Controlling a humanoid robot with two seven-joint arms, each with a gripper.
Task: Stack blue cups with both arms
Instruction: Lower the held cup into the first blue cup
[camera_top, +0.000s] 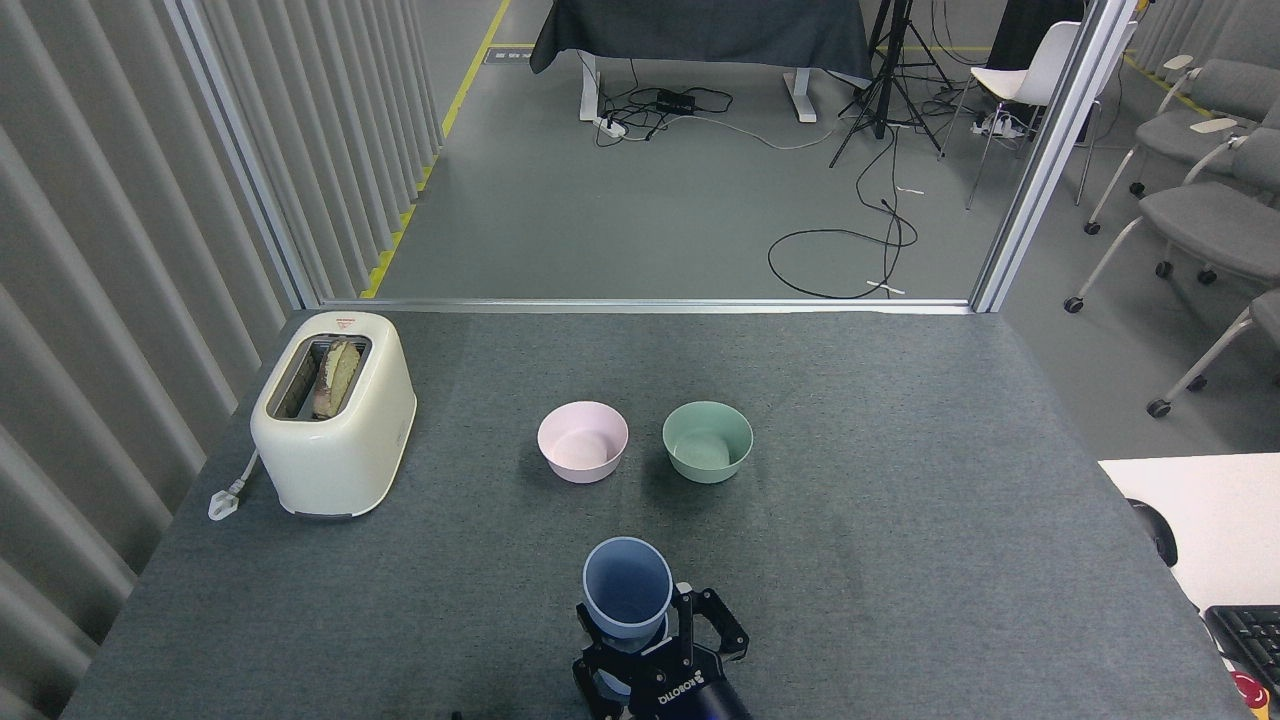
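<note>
Just ahead of my right gripper (650, 655), at the near edge of the table (900, 520), sits the blue cup (627, 597) I am carrying, its fingers pinched around the lower wall. To the left of my gripper and farther off is the toaster (333, 412); straight beyond it are the pink bowl (583, 441) and the green bowl (707, 440), well apart from the cup. The second cup is hidden under my gripper, so I cannot tell whether the held one has entered it. The cup's mouth faces up, its long axis roughly upright and tipped slightly. My worry: if that tilt holds as I lower, the base could catch the other cup's rim and knock it over, or jam crooked. My left gripper is out of sight.
</note>
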